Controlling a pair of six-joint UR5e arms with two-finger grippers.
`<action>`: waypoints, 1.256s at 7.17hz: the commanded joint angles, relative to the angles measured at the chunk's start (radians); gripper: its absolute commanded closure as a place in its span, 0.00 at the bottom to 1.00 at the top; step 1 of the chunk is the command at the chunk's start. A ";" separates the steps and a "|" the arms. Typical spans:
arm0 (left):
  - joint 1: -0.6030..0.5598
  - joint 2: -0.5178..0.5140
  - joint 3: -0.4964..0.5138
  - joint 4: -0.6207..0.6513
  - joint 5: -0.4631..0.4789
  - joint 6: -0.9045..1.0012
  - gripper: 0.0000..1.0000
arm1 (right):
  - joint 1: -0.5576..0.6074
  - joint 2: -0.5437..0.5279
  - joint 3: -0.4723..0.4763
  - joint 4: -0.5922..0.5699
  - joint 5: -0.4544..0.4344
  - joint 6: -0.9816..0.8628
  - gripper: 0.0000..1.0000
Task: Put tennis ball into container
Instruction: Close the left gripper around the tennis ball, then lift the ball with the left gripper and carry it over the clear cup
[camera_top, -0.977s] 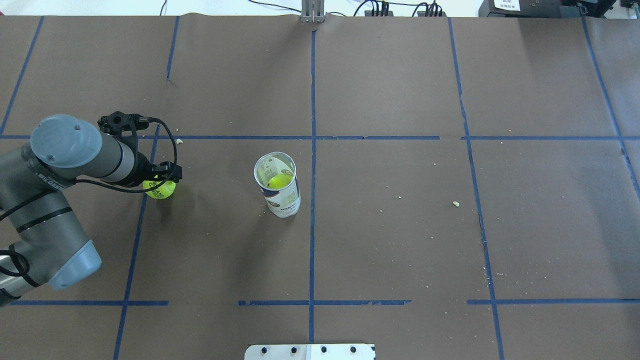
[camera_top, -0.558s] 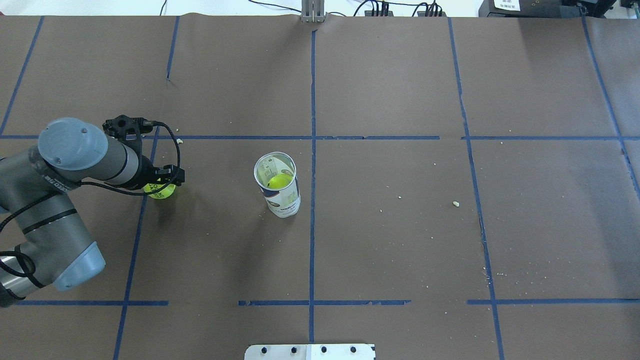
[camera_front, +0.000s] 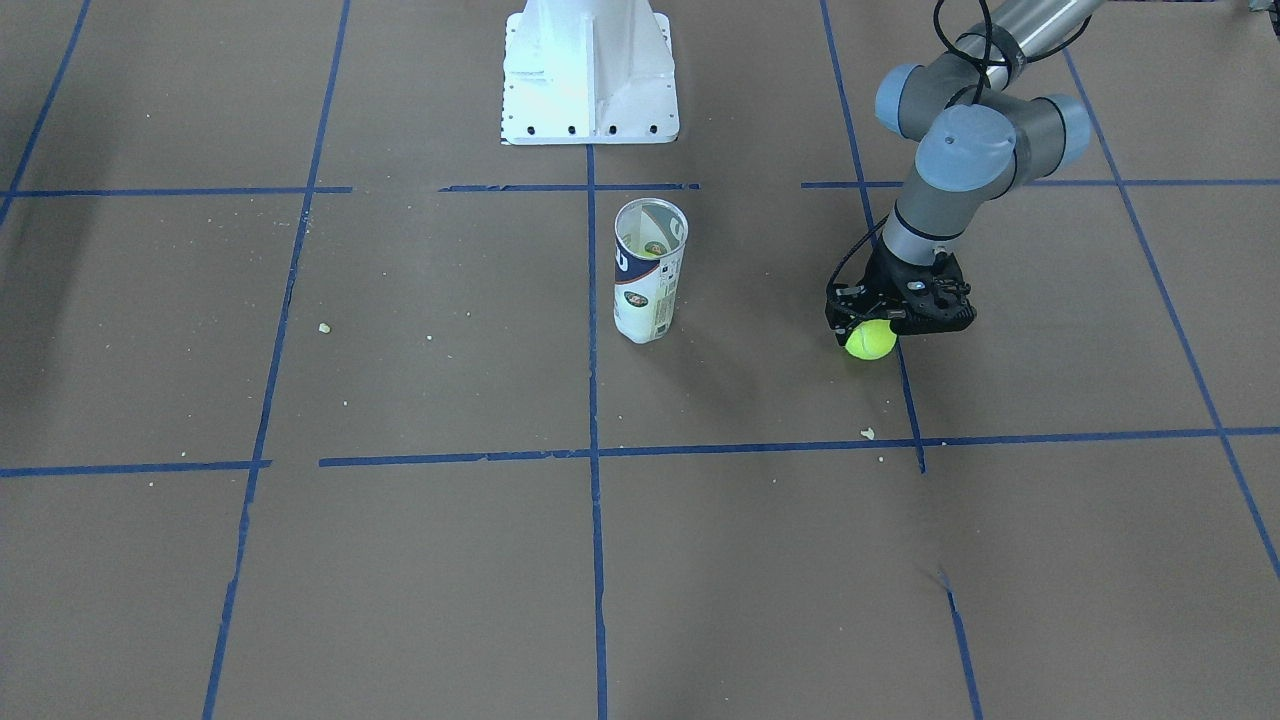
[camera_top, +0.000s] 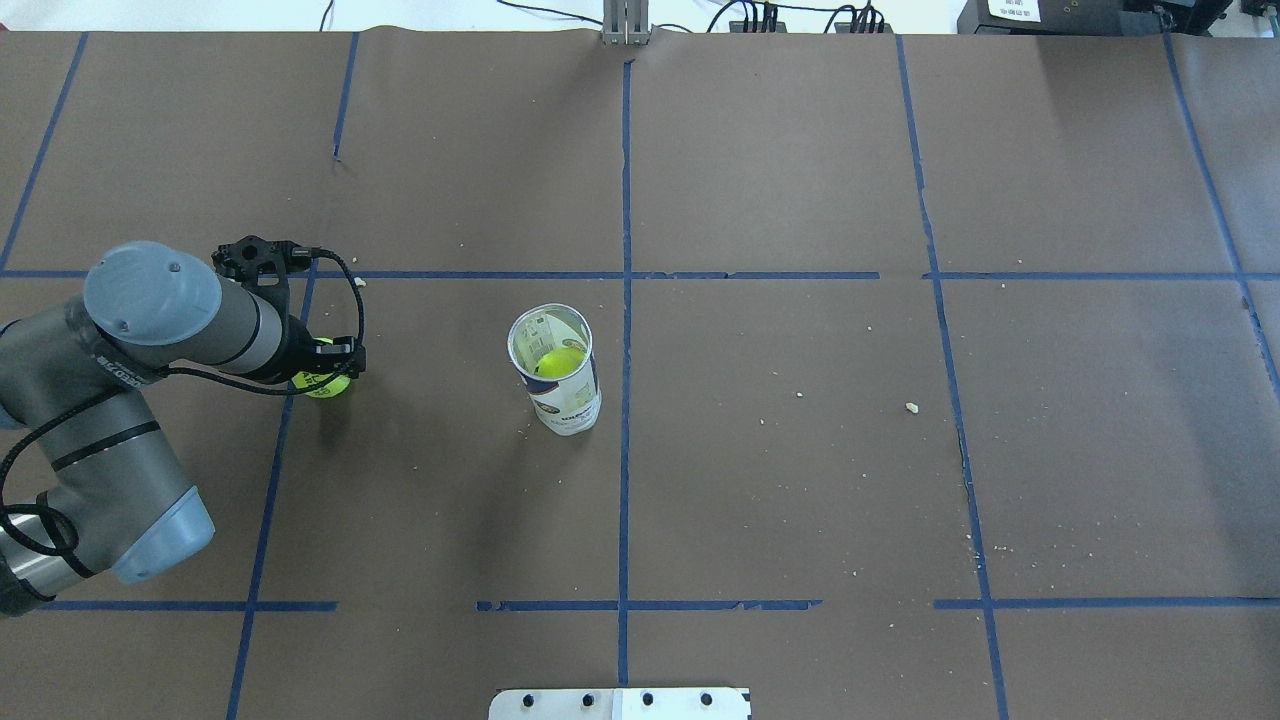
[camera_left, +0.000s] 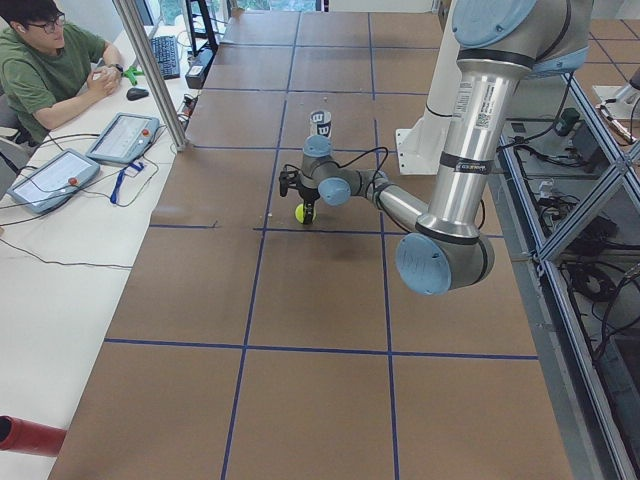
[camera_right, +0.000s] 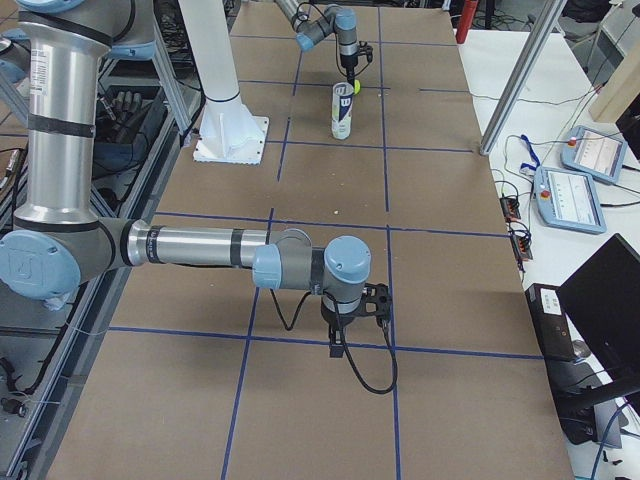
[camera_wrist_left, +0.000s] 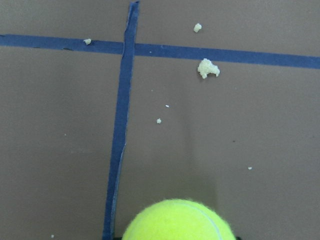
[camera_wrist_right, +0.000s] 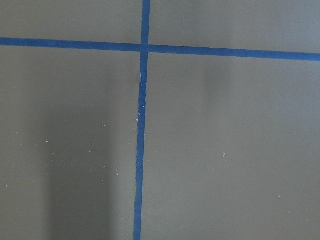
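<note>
The tennis ball lies on the brown table at the left, yellow-green, half hidden under my left gripper. From the front the ball sticks out just below the black left gripper, which points straight down over it. The left wrist view shows the ball at its bottom edge, with the fingers closed on its sides. The container stands upright mid-table, mouth open, with another yellow ball inside. My right gripper hangs near the table far off; whether it is open or shut I cannot tell.
A white metal base stands behind the can. Blue tape lines cross the brown paper, and crumbs lie near the ball. An operator sits at a side desk with tablets.
The left arm has crept toward the right and lower, and its gripper now covers more of the ball. The ball and the can have stayed in place.
</note>
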 joint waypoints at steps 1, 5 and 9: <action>-0.012 0.015 -0.098 0.029 -0.002 0.001 1.00 | 0.000 0.000 0.000 0.000 0.000 0.000 0.00; -0.138 -0.120 -0.391 0.492 -0.078 0.001 1.00 | 0.000 0.000 0.000 0.000 0.000 0.000 0.00; -0.102 -0.436 -0.352 0.744 -0.117 -0.178 1.00 | 0.000 0.001 0.000 0.000 0.000 0.000 0.00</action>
